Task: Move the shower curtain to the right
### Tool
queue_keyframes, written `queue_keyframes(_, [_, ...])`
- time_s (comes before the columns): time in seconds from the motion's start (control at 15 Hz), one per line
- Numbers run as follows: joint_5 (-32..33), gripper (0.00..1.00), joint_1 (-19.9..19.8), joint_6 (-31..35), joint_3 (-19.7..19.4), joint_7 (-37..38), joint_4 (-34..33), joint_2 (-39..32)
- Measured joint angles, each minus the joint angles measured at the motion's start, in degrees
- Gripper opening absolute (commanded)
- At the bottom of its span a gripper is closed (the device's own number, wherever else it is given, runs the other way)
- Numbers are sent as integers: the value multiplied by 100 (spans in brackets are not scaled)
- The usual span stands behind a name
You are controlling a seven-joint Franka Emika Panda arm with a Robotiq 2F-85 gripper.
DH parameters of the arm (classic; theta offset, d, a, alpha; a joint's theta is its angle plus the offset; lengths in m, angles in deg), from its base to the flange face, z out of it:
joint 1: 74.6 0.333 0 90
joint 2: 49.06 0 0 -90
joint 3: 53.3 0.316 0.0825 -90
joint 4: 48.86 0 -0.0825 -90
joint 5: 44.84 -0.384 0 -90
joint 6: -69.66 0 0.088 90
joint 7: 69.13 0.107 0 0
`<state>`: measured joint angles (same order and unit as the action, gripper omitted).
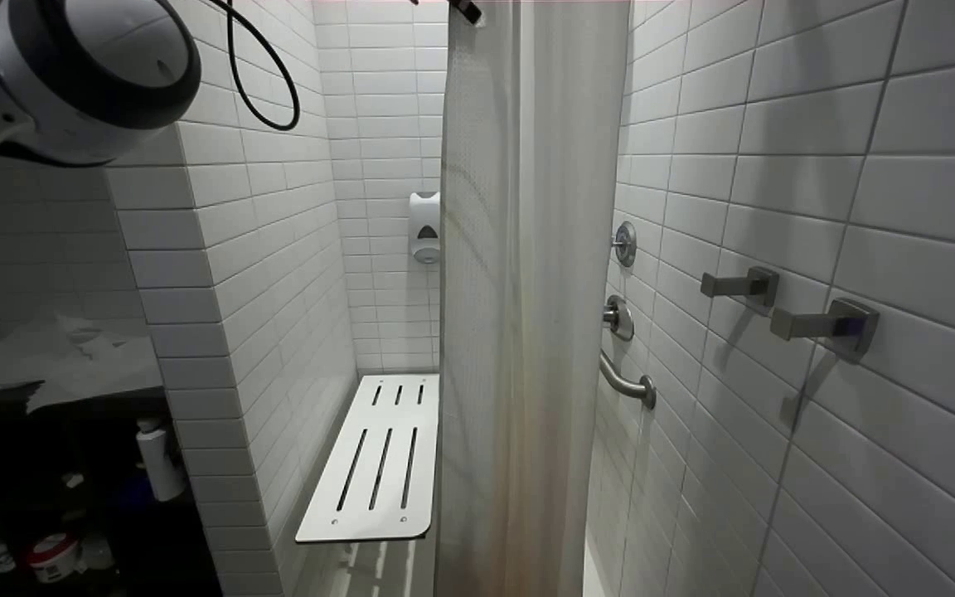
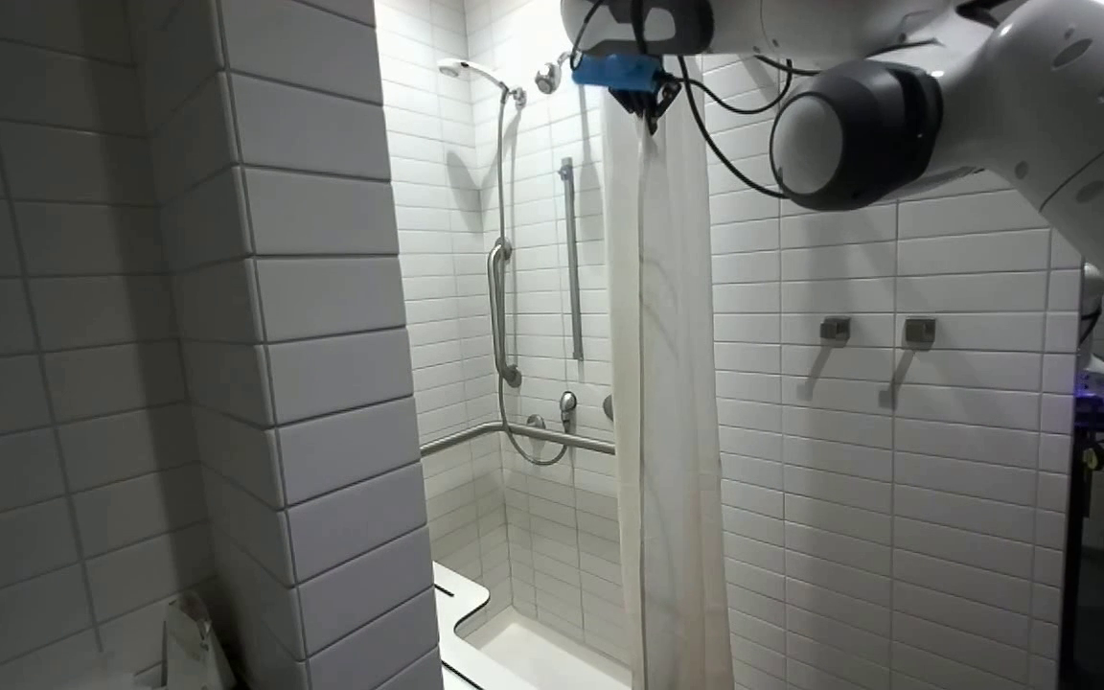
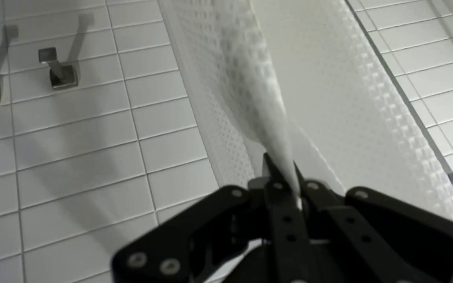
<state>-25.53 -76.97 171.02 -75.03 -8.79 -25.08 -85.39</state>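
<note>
Pinching the shower curtain — jaws closed; it hangs folded.

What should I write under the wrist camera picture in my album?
Black robot fingers pinch a fold of the white shower curtain; two hooks stick out from the tiled wall, picture left.

Slotted bench, wall hooks, dispenser

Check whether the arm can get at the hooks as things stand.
Probably not: the gripper holds the curtain and would first have to let go, though the hooks themselves look uncovered.
</note>
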Motion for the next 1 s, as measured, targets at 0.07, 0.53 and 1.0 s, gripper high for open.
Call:
queue_keyframes(0.07, [-147, 0, -20, -48, 49, 103, 20, 60])
queue_keyframes(0.53, [-1100, 27, -373, -523, 498, 831, -38, 370])
queue_keyframes(1.0, [-1588, 70, -616, -574, 917, 948, -71, 457])
